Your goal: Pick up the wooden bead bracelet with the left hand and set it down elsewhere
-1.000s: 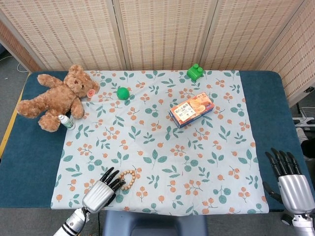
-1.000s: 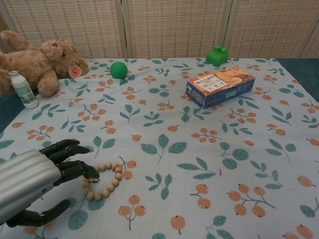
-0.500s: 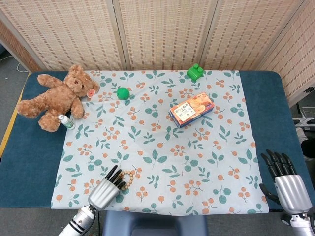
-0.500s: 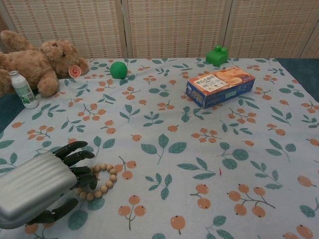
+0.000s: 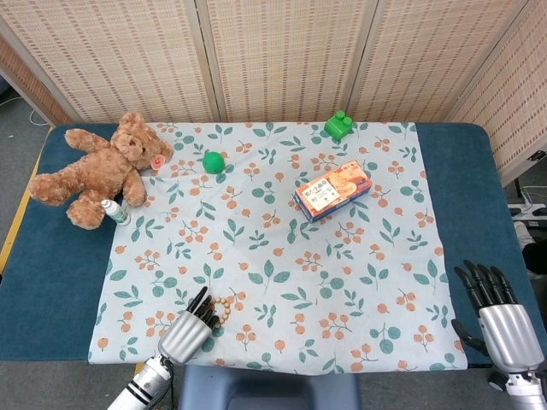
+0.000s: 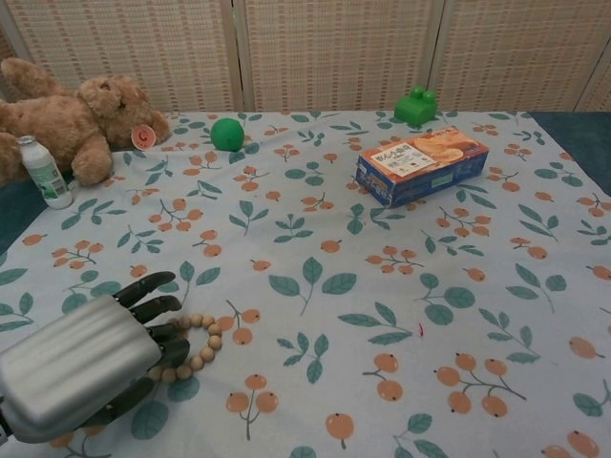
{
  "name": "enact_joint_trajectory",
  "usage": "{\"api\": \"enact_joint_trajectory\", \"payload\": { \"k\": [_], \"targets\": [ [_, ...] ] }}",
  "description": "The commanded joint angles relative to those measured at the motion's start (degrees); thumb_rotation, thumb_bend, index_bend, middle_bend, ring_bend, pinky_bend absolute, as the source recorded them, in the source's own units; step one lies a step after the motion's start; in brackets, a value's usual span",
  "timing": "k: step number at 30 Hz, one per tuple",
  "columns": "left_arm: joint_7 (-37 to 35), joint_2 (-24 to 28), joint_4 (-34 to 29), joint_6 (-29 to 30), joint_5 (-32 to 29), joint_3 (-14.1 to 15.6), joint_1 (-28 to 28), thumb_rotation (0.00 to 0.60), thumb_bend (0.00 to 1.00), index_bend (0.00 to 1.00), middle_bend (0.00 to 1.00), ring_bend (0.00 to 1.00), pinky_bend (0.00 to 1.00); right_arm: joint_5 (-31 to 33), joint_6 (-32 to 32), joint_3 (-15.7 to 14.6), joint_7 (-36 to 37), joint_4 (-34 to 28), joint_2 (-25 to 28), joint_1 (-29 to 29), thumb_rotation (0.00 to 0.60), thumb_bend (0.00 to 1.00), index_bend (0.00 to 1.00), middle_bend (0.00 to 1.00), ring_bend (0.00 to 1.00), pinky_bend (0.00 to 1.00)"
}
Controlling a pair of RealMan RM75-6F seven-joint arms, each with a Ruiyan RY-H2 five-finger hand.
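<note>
A loop of round, pale wooden beads, the wooden bead bracelet point(image 6: 198, 345), is seen lying flat on the floral cloth point(image 6: 315, 239) near its front edge. Its left part is covered by the dark fingers point(image 6: 153, 307) of the left hand point(image 6: 81, 367).

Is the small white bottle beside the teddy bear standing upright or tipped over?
Upright: the small white bottle stands on its base, cap up, by the teddy bear.

Overhead head view, low chest view
</note>
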Motion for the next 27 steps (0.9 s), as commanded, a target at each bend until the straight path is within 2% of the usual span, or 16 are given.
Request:
{"api": "enact_joint_trajectory", "payload": {
  "k": [1, 8, 11, 18, 23, 27],
  "targets": [
    [1.3, -0.3, -0.1, -0.1, -0.8, -0.2, -0.2, 0.6, 0.47, 0.48, 0.54, 0.22, 0.06, -0.1, 0.1, -0.1, 0.1, 0.0, 0.1, 0.0, 0.6, 0.2, 0.0, 0.0, 0.0, 0.0],
    [0.9, -1.3, 1.3, 2.7, -0.3, -0.7, -0.3, 0.6, 0.48, 0.64, 0.67, 0.33, 0.08, -0.3, 0.0, -0.2, 0.5, -0.1, 0.2, 0.0, 0.6, 0.2, 0.0, 0.0, 0.0, 0.0],
    [0.5, -2.1, 2.6, 4.1, -0.2, -0.9, -0.2, 0.6, 0.52, 0.73, 0.75, 0.38, 0.09, -0.3, 0.1, -0.2, 0.7, -0.2, 0.3, -0.1, 0.6, 0.2, 0.0, 0.0, 0.0, 0.0],
    [-0.7, -2.4, 3.7, 7.1, 1.5, -1.6, -0.9, 0.6, 0.6, 0.79, 0.78, 0.41, 0.09, -0.4, 0.1, -0.3, 1.2, -0.3, 0.6, -0.1, 0.6, 0.2, 0.0, 0.0, 0.0, 0.0],
    [-0.5, -1.5, 3.4, 7.5, 1.6, -4.5, -3.4, 0.6, 0.67, 0.81, 0.79, 0.43, 0.09, -0.6, 0.2, -0.4, 1.8, -0.3, 1.0, -0.1, 0.6, 0.2, 0.0, 0.0, 0.0, 0.0],
    [-4.6, -0.7, 2.3, 7.1, -0.9, -9.3, -6.2, 0.6, 0.7, 0.81, 0.79, 0.43, 0.1, -0.8, 0.2, -0.5, 2.3, -0.4, 1.2, -0.2, 0.6, 0.2, 0.0, 0.0, 0.0, 0.0]
  ]
}}
